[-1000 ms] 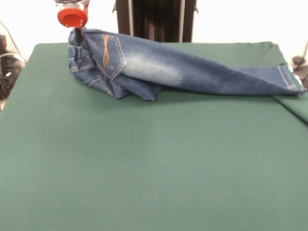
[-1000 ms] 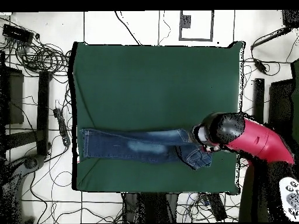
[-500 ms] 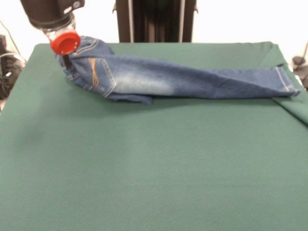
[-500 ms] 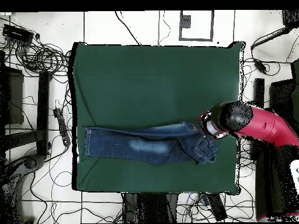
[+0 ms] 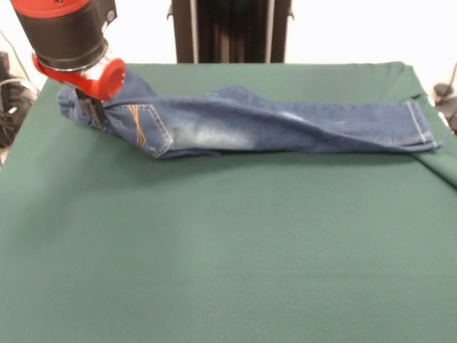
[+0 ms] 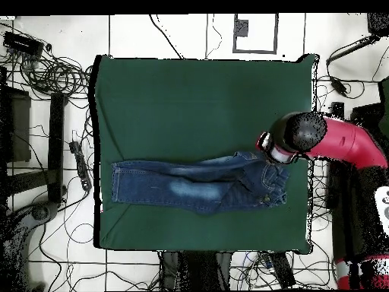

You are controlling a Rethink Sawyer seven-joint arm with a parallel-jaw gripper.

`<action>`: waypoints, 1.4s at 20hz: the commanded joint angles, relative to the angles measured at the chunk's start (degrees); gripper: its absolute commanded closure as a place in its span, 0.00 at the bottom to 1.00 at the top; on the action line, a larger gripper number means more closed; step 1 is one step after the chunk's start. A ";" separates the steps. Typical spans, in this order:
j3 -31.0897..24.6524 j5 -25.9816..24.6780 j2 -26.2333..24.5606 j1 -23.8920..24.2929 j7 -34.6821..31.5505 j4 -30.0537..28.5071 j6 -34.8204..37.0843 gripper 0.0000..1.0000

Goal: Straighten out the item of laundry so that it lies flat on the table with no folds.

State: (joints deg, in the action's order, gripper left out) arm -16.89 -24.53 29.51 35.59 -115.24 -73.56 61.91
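The blue denim jeans (image 5: 285, 125) lie stretched out along the far part of the dark green table (image 5: 228, 243). The two legs lie on top of each other, with the cuffs at the right and a ridge of fabric near the middle. My gripper (image 5: 91, 111) is at the waist end on the left, shut on the waistband, which is bunched under the red ring of the wrist. In the overhead view the jeans (image 6: 190, 182) run from the table's (image 6: 197, 99) left edge to my gripper (image 6: 275, 156) near the right edge.
A dark stand (image 5: 232, 28) stands behind the table's far edge. A fold of green cloth (image 5: 443, 161) hangs at the right corner. Cables (image 6: 53, 76) and equipment lie on the floor around the table.
My gripper has moved left in the front view and lower, pulling the waist with it. The jeans have slid along and lie longer and flatter, and the cuffs have pulled in from the table's edge.
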 commanded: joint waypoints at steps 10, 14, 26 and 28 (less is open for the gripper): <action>-14.46 -6.36 2.95 -0.07 46.12 10.40 10.51 1.00; -14.99 -5.55 2.20 0.66 48.81 13.78 12.52 1.00; -14.68 -3.81 -2.38 5.39 47.54 14.65 7.71 1.00; -15.19 -2.54 -3.60 6.39 45.68 13.76 5.74 1.00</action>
State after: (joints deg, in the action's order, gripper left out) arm -26.35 -28.72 28.45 41.08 -83.91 -60.36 69.04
